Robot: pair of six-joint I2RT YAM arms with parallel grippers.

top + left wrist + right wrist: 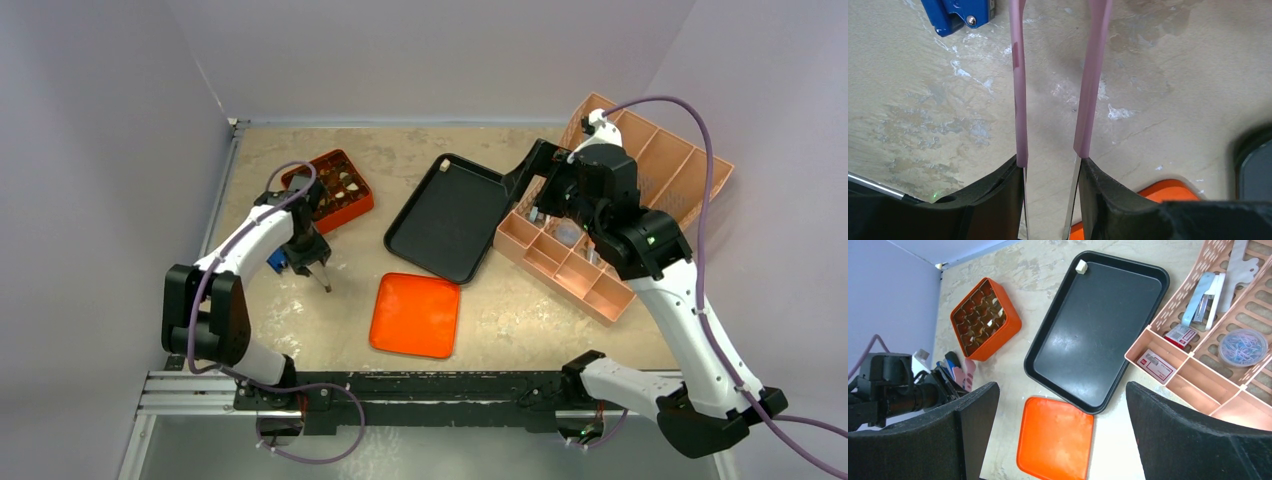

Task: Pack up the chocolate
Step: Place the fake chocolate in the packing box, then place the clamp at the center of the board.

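One cream piece of the chocolate (443,166) (1081,267) lies in the far corner of the black tray (450,225) (1098,335). More pieces, brown and cream, fill cells of the orange compartmented box (362,208) (998,342) at the back left. My left gripper (305,250) (1050,165) holds pink-armed tweezers (1020,100) (325,280), which point down at bare table right of the box. The tweezers' arms stand apart with nothing between them; their tips are out of the left wrist view. High over the tray's right edge, my right gripper (530,175) (1062,390) stands open and empty.
A flat orange lid (415,315) (1055,440) (1168,192) lies at the front centre. A pink compartmented organizer (655,165) (1168,315) with a stapler, paper clips and small boxes stands at the right. A blue object (960,15) (278,262) lies beside my left gripper.
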